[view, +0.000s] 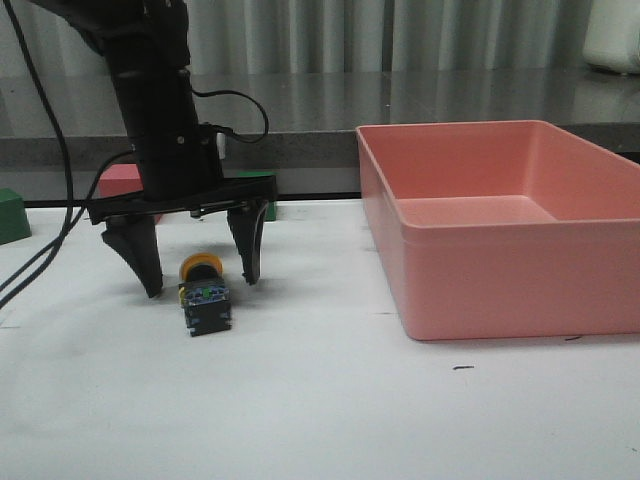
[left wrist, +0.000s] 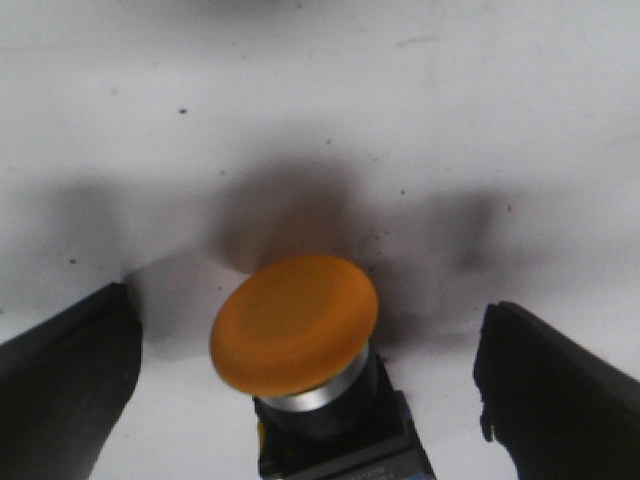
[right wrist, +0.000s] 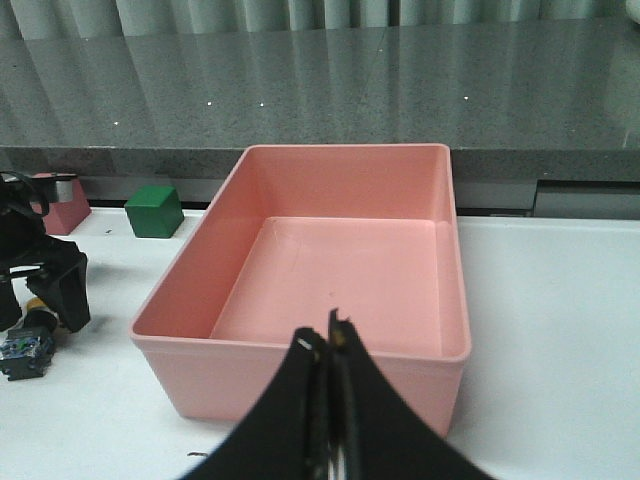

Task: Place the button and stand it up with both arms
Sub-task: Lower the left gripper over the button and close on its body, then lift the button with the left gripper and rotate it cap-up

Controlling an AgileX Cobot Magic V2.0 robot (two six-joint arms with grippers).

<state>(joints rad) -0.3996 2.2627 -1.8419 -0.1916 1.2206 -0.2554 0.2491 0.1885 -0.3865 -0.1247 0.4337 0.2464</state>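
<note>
The button [view: 204,295] lies on its side on the white table, yellow cap pointing away from the front camera and bluish base toward it. My left gripper [view: 200,282] is open, its two black fingers straddling the cap without touching it. In the left wrist view the yellow cap [left wrist: 295,323] sits between the fingers [left wrist: 60,380], with gaps on both sides. The button also shows small in the right wrist view [right wrist: 28,345]. My right gripper [right wrist: 328,345] is shut and empty, held in front of the pink bin; it is out of the front view.
A large pink bin [view: 500,270] stands on the right, empty inside [right wrist: 340,270]. A green cube [view: 10,215] sits at the far left. A pink cube [view: 125,182] and another green cube [view: 262,190] sit behind my left arm. A grey ledge runs along the back.
</note>
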